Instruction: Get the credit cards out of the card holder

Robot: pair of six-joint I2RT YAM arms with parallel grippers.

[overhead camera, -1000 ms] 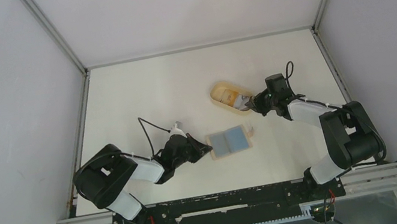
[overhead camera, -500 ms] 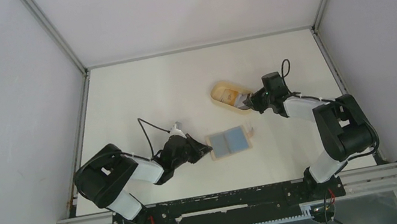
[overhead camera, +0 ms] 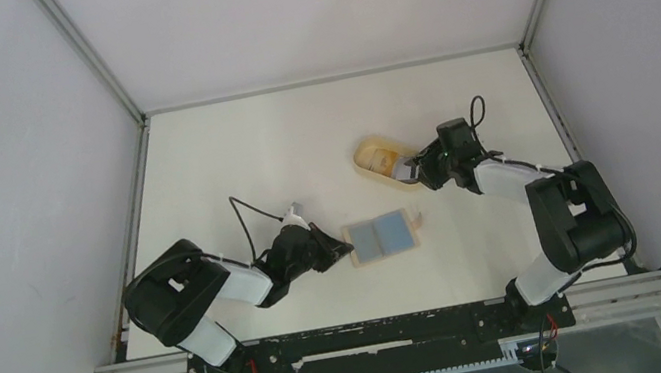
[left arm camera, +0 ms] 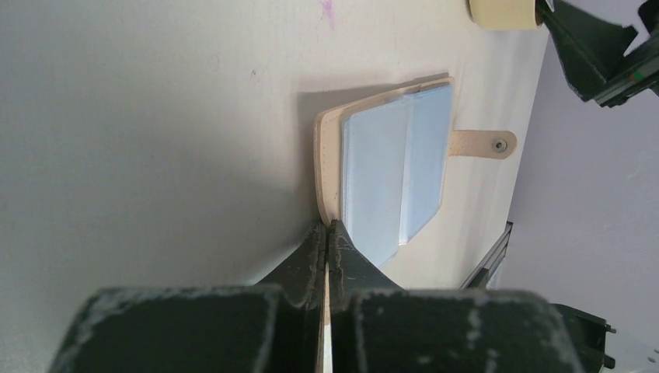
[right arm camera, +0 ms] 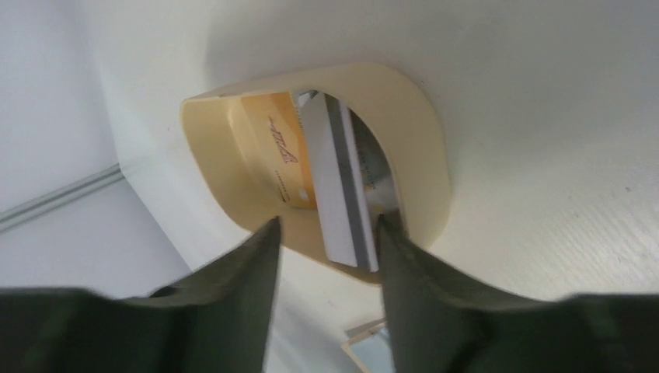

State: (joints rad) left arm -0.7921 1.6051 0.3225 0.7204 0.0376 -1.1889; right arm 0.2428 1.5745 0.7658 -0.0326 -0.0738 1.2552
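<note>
Roughly in the middle of the worktop, a little toward its near edge, the card holder [overhead camera: 381, 237] lies open and flat, its snap tab [left arm camera: 482, 144] pointing to the right edge. Two blue-grey plastic sleeves lie in it, side by side and covering most of the inside.

The left gripper [overhead camera: 345, 248] is low at the holder's left edge. Its jaws are clenched tight together, and in the left wrist view the joined tips touch the holder's tan border. Whether they pinch the leather or only press on it I cannot tell.

Farther back and just right of centre sits an oval tan tray [overhead camera: 370, 154] with a raised rim. The right gripper [overhead camera: 408, 170] is at the tray's near right end, with its jaws apart. A pale card with a grey stripe [right arm camera: 340, 190] lies in the tray between the spread fingers [right arm camera: 252, 268], its lower end resting over the rim. The right-hand finger is just beside the card's edge; no grip shows. An orange card with dark script [right arm camera: 284, 144] lies deeper in the tray.
</note>
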